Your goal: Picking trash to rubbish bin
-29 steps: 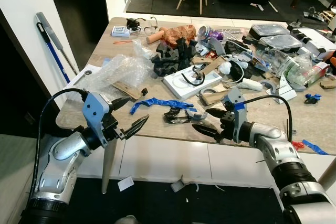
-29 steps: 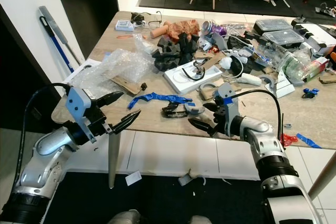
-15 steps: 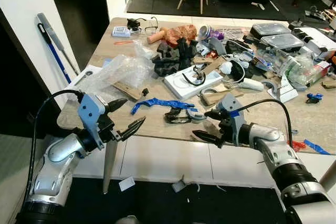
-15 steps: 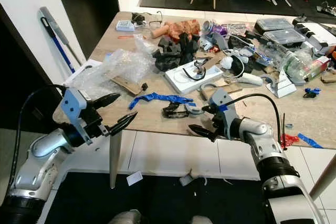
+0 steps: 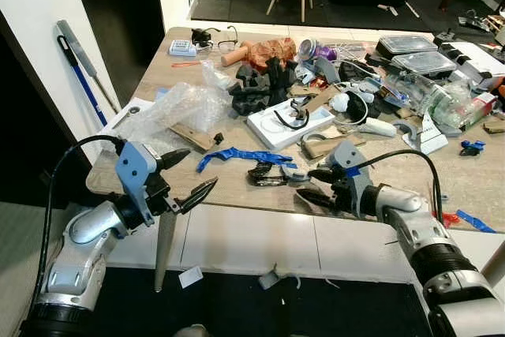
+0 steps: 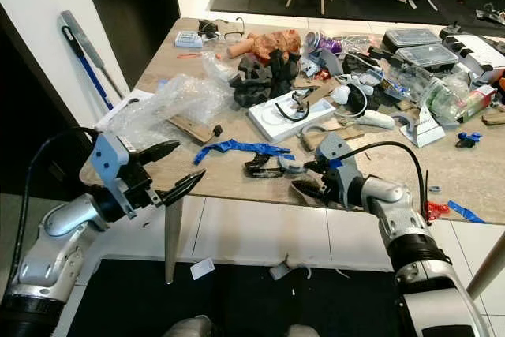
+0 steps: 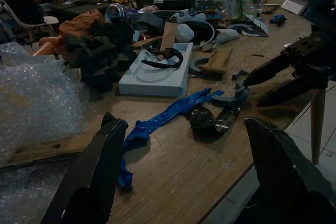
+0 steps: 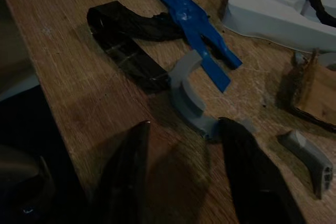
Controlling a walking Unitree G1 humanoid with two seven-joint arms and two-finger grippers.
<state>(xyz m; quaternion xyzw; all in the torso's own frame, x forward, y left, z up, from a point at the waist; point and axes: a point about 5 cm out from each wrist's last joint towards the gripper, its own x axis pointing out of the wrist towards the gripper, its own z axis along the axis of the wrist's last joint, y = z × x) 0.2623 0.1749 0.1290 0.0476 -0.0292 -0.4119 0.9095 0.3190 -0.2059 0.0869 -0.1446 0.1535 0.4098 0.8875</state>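
A wooden table (image 5: 481,183) was seen strewn with clutter. The left gripper (image 5: 189,173) was held open off its near corner, while the right gripper (image 5: 314,185) was spread beside a blue strip (image 5: 237,155).

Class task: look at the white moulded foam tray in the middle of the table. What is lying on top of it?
On the white moulded foam tray lies a curved black strap. The tray surface beneath that strap is hidden.

Two silver jointed arms carry black looping cables, blue wrist brackets and long black pointed fingers (image 5: 197,192).
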